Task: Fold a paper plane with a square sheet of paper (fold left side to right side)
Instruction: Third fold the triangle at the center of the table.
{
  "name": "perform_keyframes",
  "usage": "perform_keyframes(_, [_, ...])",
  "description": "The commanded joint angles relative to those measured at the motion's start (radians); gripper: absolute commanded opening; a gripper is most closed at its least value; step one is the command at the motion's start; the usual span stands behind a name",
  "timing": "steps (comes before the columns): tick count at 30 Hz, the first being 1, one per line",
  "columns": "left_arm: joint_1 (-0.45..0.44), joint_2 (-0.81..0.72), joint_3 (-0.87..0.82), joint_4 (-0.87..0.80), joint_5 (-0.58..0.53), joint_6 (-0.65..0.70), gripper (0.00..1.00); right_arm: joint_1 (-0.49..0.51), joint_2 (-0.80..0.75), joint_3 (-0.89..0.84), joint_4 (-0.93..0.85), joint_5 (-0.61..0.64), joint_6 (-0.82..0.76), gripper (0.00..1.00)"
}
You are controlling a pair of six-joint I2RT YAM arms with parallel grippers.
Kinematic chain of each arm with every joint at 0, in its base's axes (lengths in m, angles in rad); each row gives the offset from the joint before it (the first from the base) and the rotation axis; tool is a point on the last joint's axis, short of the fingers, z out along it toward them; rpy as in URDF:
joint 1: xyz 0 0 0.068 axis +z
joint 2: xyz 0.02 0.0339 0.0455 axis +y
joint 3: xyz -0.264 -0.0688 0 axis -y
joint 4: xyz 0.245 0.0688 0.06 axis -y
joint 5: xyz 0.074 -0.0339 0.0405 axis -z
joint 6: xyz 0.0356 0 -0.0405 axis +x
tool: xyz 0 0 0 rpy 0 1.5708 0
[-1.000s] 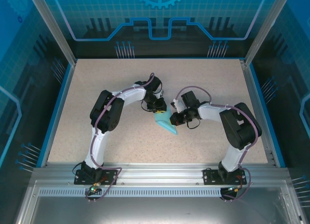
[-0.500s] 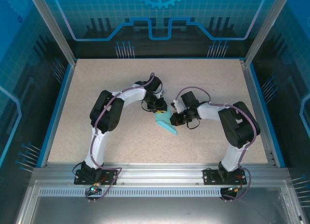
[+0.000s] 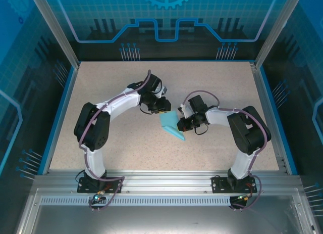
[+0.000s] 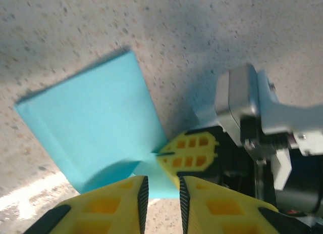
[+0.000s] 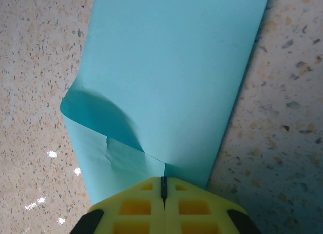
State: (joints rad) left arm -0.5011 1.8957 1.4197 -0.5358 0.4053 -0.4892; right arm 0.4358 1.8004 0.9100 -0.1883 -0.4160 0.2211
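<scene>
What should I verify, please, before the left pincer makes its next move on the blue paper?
1. The right pincer is shut on the edge of the paper: ok.
2. The left pincer is free of the paper: ok; its jaws stand a little apart, with the tips well above the paper.
3. The paper lies flat on the table: not ok; a layer bulges up beside the right pincer, with a small crumple.
4. Folded edges lined up: cannot tell.
5. Room between the two pincers: not ok; their tips nearly meet in the left wrist view.
</scene>
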Motion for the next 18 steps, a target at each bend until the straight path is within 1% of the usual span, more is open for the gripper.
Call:
perform_keyframes(1, [-0.035,-0.006,-0.090,0.071,0.071,-0.054,0.25,-0.003,0.033,0.004,-0.053,0.042,-0.005,0.00])
perform_keyframes(4, [-0.055,0.001,-0.126,0.114,0.079,-0.089,0.23,0.000,0.029,0.004,-0.053,0.045,-0.008,0.00])
perform_keyframes(8, [-0.069,0.027,-0.139,0.129,0.079,-0.111,0.22,0.001,0.027,0.010,-0.060,0.053,-0.012,0.00])
perform_keyframes(18, [-0.079,0.073,-0.152,0.113,0.039,-0.121,0.21,0.007,0.036,0.020,-0.068,0.060,-0.016,0.00])
